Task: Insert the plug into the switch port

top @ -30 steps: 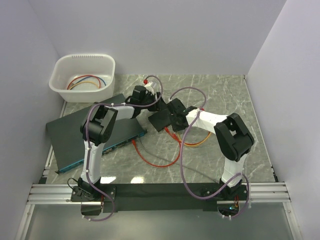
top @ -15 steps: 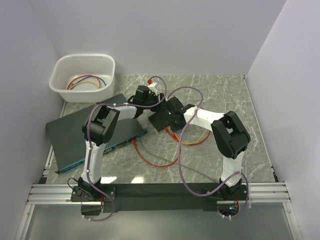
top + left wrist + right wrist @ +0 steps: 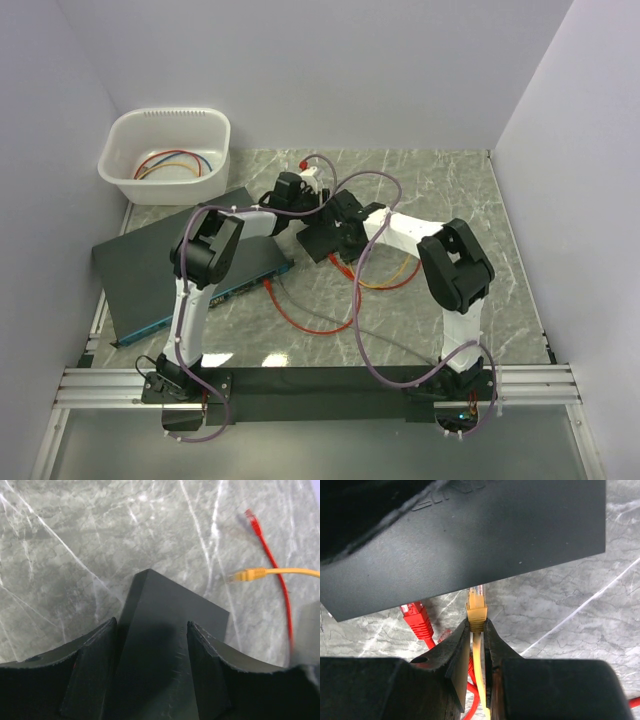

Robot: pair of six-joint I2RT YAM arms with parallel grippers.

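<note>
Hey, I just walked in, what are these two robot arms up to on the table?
The left gripper is closing its jaws on a small black box. The right gripper pinches the orange-yellow plug, whose tip is right at the box's edge. The red plug lies loose on the table beside it, held by neither arm. The large black switch sits apart to the left with neither gripper at it, and another red plug is already in it.
</note>
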